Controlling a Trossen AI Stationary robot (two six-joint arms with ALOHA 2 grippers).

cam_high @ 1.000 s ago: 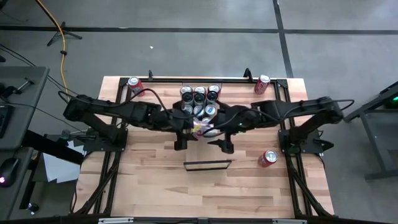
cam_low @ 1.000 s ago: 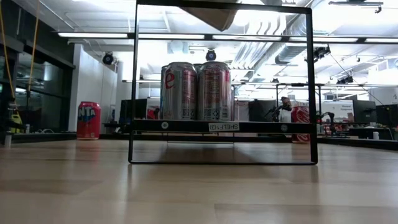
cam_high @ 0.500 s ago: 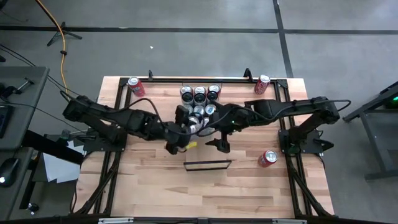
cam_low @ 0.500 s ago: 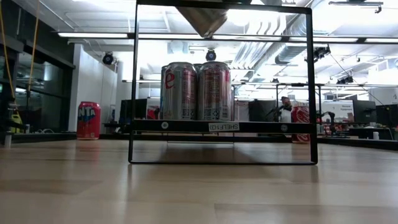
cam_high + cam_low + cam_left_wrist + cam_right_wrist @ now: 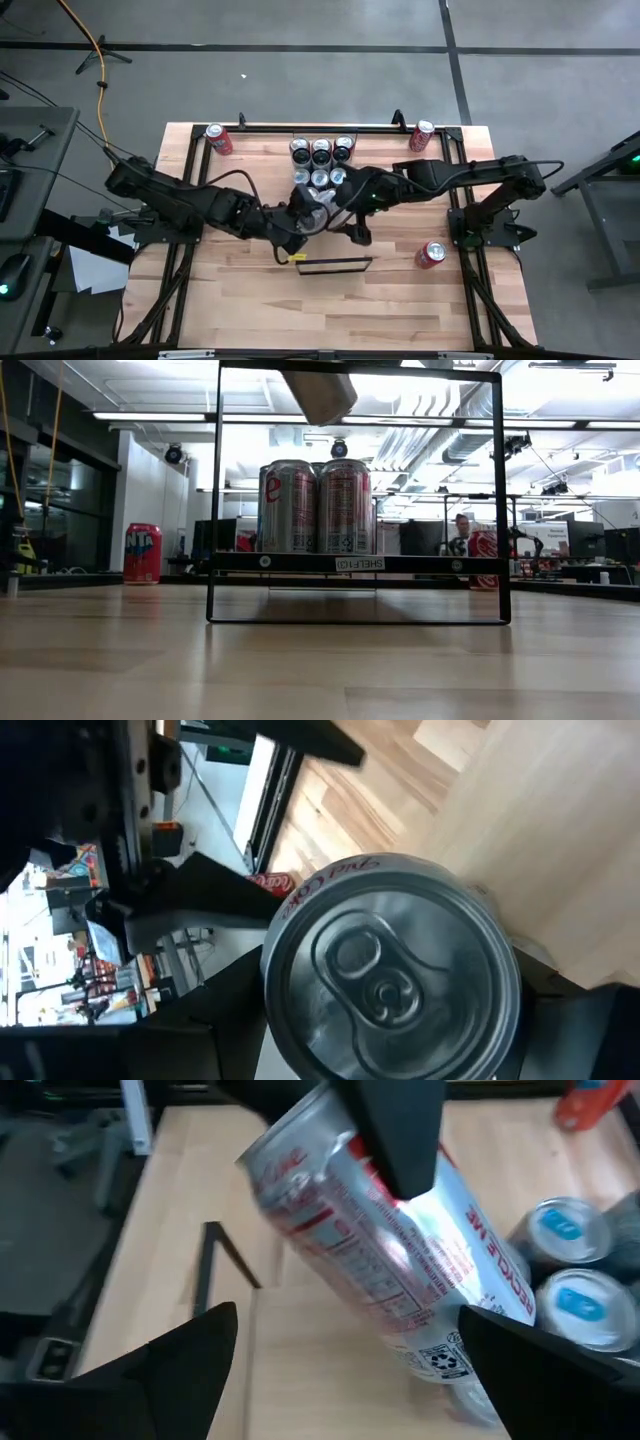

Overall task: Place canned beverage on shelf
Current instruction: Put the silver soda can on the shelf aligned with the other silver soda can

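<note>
A silver canned beverage (image 5: 370, 1240) hangs tilted above the middle of the table, with my left gripper (image 5: 300, 222) shut on it. In the left wrist view its top (image 5: 390, 970) faces the camera. Its lower end (image 5: 320, 395) shows high in the low view. The shelf (image 5: 333, 265) stands just nearer the table's front edge; its black frame and labelled bar (image 5: 350, 563) fill the low view. My right gripper (image 5: 352, 232) hovers open right beside the can, its fingers wide apart, touching nothing. My left gripper pinches the can's side wall (image 5: 275, 970) between its two fingers, with the can's top turned toward the wrist. One dark finger (image 5: 390, 1140) lies over the side of the can. The can is lifted clear of the table and tilted.
Several silver cans (image 5: 320, 150) stand together behind the grippers, toward the far edge. Red cans stand at the far left (image 5: 217, 138) and far right (image 5: 422, 135), and another stands near the right edge (image 5: 431, 254). Bare tabletop lies in front of the shelf.
My left gripper has moved toward the table's near edge and the shelf while rolling its wrist. The held can has turned with it and is now tilted, staying clear of the table.
</note>
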